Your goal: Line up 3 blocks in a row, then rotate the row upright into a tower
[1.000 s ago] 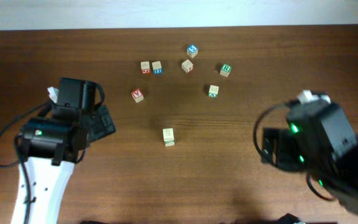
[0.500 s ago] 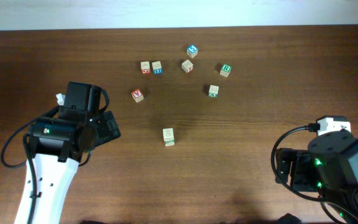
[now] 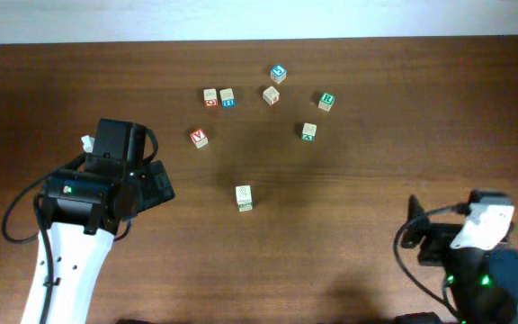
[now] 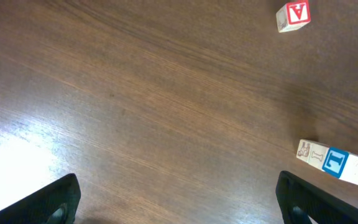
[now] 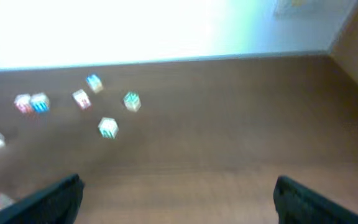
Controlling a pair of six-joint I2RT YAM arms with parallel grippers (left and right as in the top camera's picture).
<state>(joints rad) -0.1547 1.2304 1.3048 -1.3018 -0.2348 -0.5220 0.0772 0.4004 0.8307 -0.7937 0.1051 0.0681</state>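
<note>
Blocks (image 3: 227, 97) we need to rotate are all parked in the upper middle of the overhead frame, so I'll work out from the arms.

Closest in, the black two-finger right gripper (image 3: 412, 236) is tucked into the lower right corner. Its jaws are spread wide with nothing between them, and it's well apart from everything.

The black two-finger left gripper (image 3: 162, 180) sits left of centre, also spread wide and empty, with its fingers aimed toward the right of the frame. To its right, mid-frame, stands a stack of small wooden cubes with a blue letter on its side (image 3: 244, 198). Above the gripper is a small wooden cube with a red V face (image 3: 199, 137). I reckon neither is ours.

Farther up come the targets. The small wooden cube with the red-lettered face (image 3: 209, 97) and the small blue-faced wooden cube (image 3: 227, 97) sit just beside each other (touching or not, can't tell). The pale tan wooden cube with faint marking (image 3: 271, 94) is a little to their right. Around that one are a blue-topped wooden cube (image 3: 279, 73) and two green-lettered wooden cubes (image 3: 326, 101).

All three targets lie up and to the right of the left gripper, clearly the nearer arm. They're cubes, so there's no long axis to fuss over, but the red/blue pair leaves little finger room between them.
</note>
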